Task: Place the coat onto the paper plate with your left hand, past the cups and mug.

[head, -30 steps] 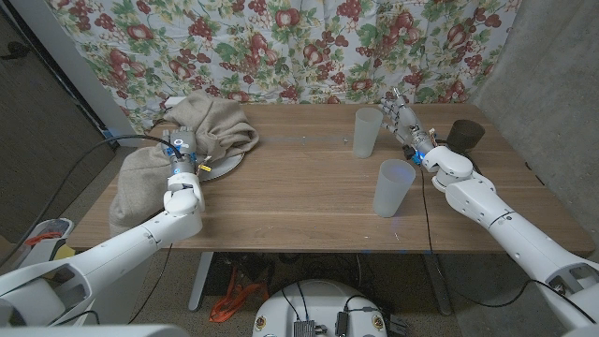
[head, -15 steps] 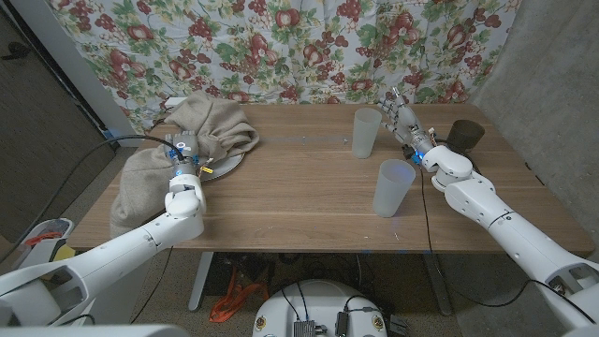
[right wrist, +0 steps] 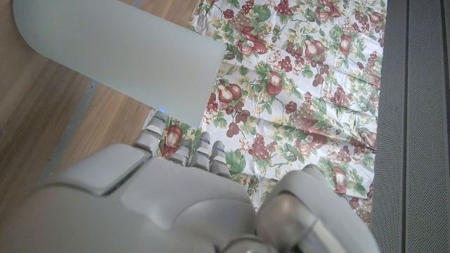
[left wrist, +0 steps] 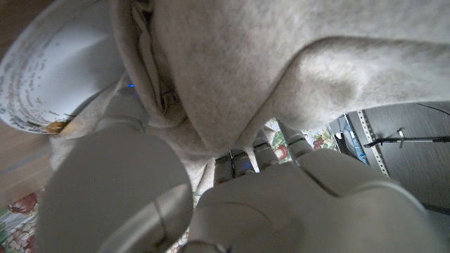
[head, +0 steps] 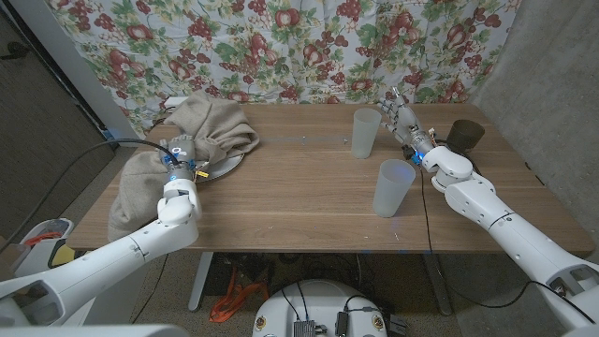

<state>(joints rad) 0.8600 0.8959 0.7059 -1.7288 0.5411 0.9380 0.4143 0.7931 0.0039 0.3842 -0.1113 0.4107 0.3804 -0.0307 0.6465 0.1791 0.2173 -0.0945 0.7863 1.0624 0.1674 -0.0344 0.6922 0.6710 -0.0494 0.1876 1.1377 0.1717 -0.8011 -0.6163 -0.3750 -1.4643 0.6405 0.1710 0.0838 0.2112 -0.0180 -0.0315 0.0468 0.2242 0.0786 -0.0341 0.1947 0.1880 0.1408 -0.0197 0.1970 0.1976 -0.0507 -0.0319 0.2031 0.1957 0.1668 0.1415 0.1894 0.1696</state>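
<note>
A beige coat (head: 211, 122) lies heaped at the table's far left, with one part lying toward the front left corner. It covers most of the paper plate (head: 225, 168), whose rim shows at its right side. My left hand (head: 179, 154) is buried in the coat's folds at the plate's left. In the left wrist view a fold of the coat (left wrist: 281, 63) runs down between the thumb and fingers of my left hand (left wrist: 281, 204), beside the plate (left wrist: 42, 63). My right hand (head: 404, 120) stands empty with its fingers apart, just right of the far cup (head: 367, 133).
A second frosted cup (head: 393, 187) stands nearer the front at the right. A dark mug (head: 465, 134) sits at the far right. The far cup (right wrist: 119, 49) looms close before my right hand (right wrist: 162, 204). A floral curtain hangs behind the table.
My left forearm has swung slightly to the left while the hand stays in the coat. The coat, cups and right hand are unchanged.
</note>
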